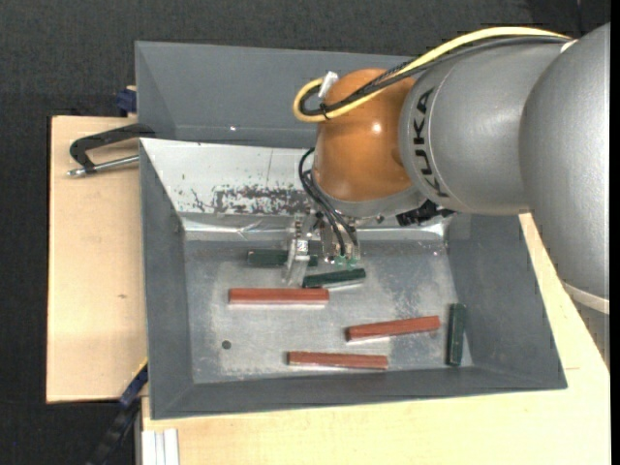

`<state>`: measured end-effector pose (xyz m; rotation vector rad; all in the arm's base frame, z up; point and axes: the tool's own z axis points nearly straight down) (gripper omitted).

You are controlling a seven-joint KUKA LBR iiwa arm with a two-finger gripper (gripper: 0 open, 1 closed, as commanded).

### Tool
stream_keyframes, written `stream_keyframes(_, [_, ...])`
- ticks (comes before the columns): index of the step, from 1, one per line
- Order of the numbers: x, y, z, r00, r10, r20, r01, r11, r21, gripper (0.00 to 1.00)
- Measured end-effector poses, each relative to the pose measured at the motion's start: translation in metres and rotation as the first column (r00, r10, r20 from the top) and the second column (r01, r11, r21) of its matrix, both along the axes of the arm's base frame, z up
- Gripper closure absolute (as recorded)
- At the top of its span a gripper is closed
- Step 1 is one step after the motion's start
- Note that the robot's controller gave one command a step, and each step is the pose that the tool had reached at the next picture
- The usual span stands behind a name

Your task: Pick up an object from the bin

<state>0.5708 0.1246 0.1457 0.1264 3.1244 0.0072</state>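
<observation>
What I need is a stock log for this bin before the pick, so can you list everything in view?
red-brown sticks: 3, red-brown, flat on the bin floor; one at centre-left, two nearer the front
dark sticks: 3, dark green; one just below the claw, one to its left, one by the right wall
small spot: 1, dark, front-left floor; cannot tell what it is
bin: 1, grey metal, centre of view
arm: 1, grey with an orange cover, coming in from the right
claw: 1, metal, low over the middle-back floor
</observation>
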Motion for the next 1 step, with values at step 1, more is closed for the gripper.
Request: stream_keyframes(1, [0.0169, 0.0057, 0.1016, 1.0, 0.021, -0.009, -0.021, 1.0, -0.002, 1.0])
